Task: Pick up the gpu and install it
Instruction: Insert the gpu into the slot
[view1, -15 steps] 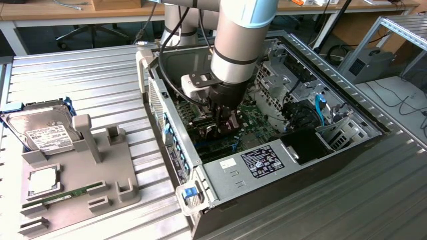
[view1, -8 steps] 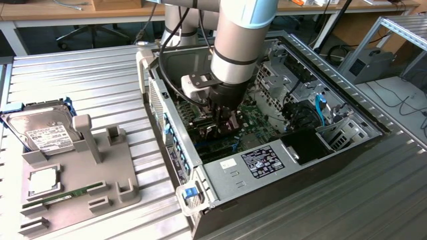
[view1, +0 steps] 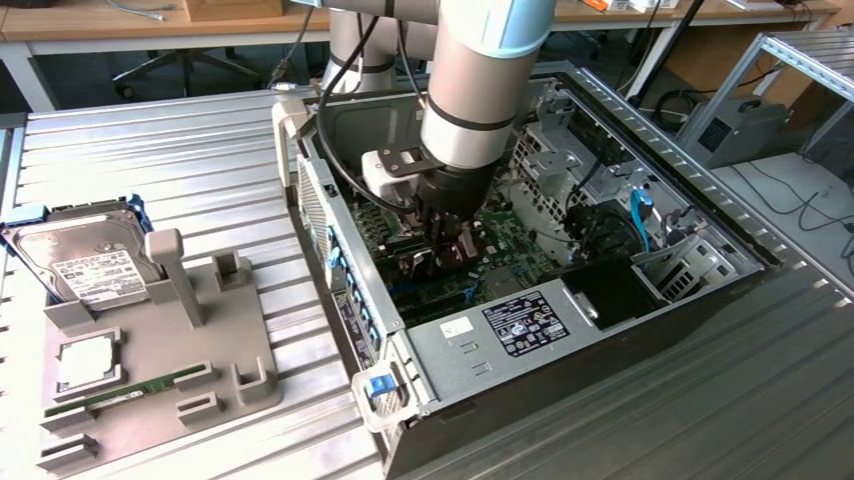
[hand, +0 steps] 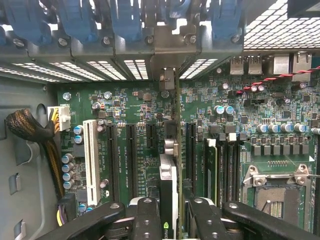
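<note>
The gpu (hand: 169, 172) stands on edge over the green motherboard (hand: 135, 115) inside the open PC case (view1: 534, 340). It runs between two black expansion slots, and its silver bracket end (hand: 168, 80) reaches the case's rear slot wall. My gripper (hand: 172, 222) is shut on the card's near end, one black finger (hand: 145, 215) on each side. In the exterior view the gripper (view1: 447, 252) is low in the case, over the board. Whether the card sits fully in its slot I cannot tell.
A row of blue slot latches (hand: 75, 20) lines the rear wall. A white slot (hand: 91, 160), a black cable bundle (hand: 25, 127) and the CPU socket (hand: 275, 195) flank the card. Beside the case, a grey fixture (view1: 200, 370) carries a hard drive (view1: 87, 262) and a RAM stick (view1: 134, 388).
</note>
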